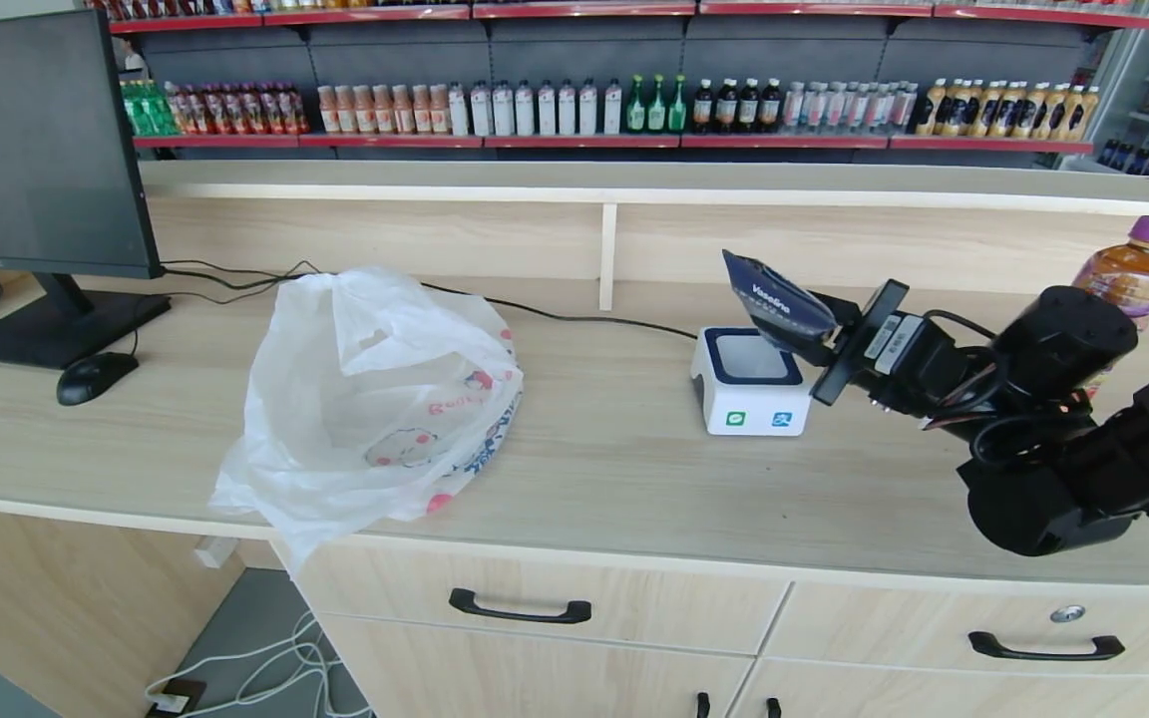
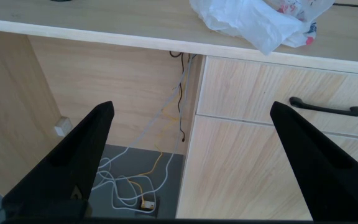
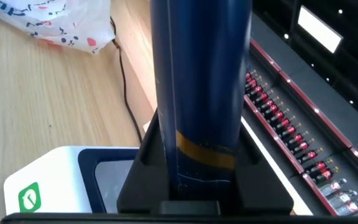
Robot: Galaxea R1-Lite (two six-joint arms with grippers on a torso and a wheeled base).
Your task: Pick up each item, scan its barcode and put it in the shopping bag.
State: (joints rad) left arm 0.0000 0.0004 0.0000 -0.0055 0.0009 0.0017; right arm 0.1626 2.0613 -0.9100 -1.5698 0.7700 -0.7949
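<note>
Currently the work sits in the scanning step for 1 item. The right gripper (image 1: 814, 337) is clamped on a dark blue tube (image 1: 769, 297), holding it tilted just above the glass window of the white scanner (image 1: 749, 404), which stands on the counter (image 1: 614, 469) right of centre. Whether the barcode faces the window I cannot tell, so the scan may or may not have registered. The shopping bag (image 1: 375, 399) lies slumped on the left part of the counter, well apart from the tube. Through its thin plastic I make out nothing inside, though the folds could hide something. A bottle (image 1: 1128, 269) with a purple cap stands at the far right, beyond the right arm. The left gripper (image 2: 191, 112) hangs below the counter edge in front of the drawers, fingers spread wide and empty. By my judgement, bagging the tube is left, and then all 3 steps for the bottle.
</note>
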